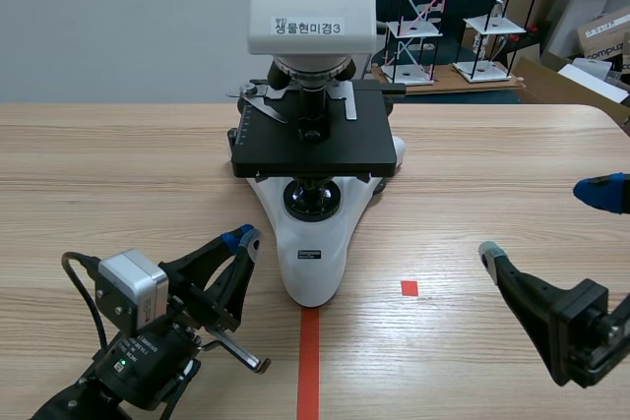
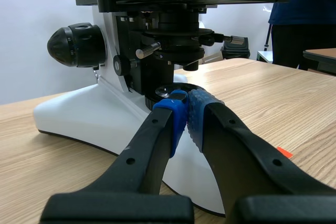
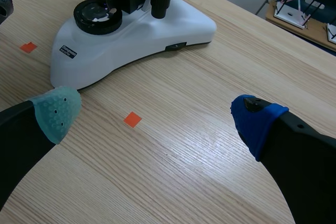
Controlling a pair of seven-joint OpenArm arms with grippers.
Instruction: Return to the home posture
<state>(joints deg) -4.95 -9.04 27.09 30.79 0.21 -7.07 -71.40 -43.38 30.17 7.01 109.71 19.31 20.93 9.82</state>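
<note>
Left gripper (image 2: 187, 116) pinched empty, near left beside the microscope (image 1: 313, 277) — likely heavy, stiff, fragile (hold its arm). Right gripper (image 1: 541, 220) gapes, near right

A white microscope (image 1: 313, 253) with a black stage stood at the middle of the wooden table (image 1: 118, 164). The left gripper (image 1: 244, 239) sat low just beside its base, fingertips together. The right gripper (image 1: 539, 221) sat well apart on the other side, fingers spread wide.
</note>
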